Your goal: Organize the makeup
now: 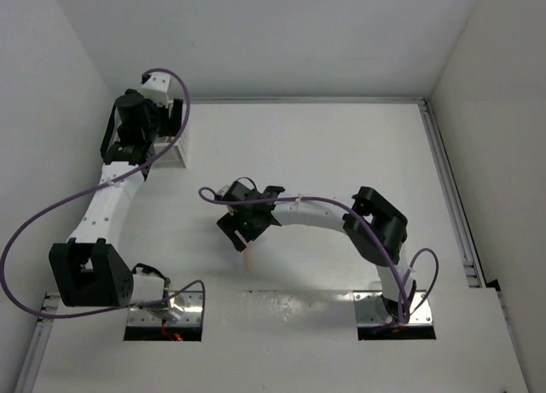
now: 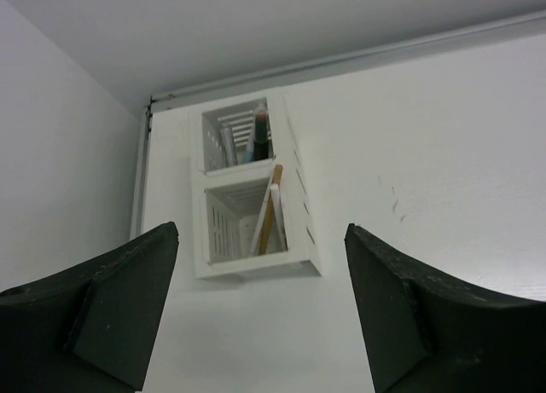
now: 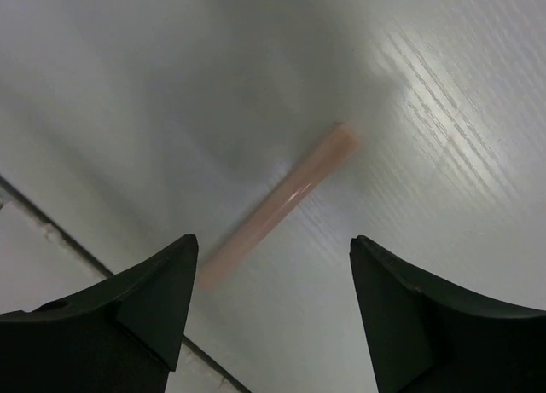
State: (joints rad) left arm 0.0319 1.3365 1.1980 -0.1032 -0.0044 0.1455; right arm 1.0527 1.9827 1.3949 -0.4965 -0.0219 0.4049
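Note:
The pink makeup stick [image 3: 286, 201] lies flat on the table, and it also shows in the top view [image 1: 250, 257]. My right gripper [image 3: 273, 239] is open and empty, hovering just above the stick's near end; in the top view it [image 1: 242, 236] sits mid-table. My left gripper [image 2: 260, 231] is open and empty, just in front of the white slatted box [image 2: 256, 263]. The box's near compartment holds the tan wooden stick [image 2: 270, 216] and a thin white stick [image 2: 259, 229]. Its far compartment holds a dark stick [image 2: 259, 135] and other pale sticks I cannot tell apart.
The box [image 1: 176, 154] stands at the back left near the side wall, partly under the left wrist. A metal rail [image 1: 452, 197] runs along the table's right edge. A table seam [image 3: 51, 227] crosses the right wrist view's lower left.

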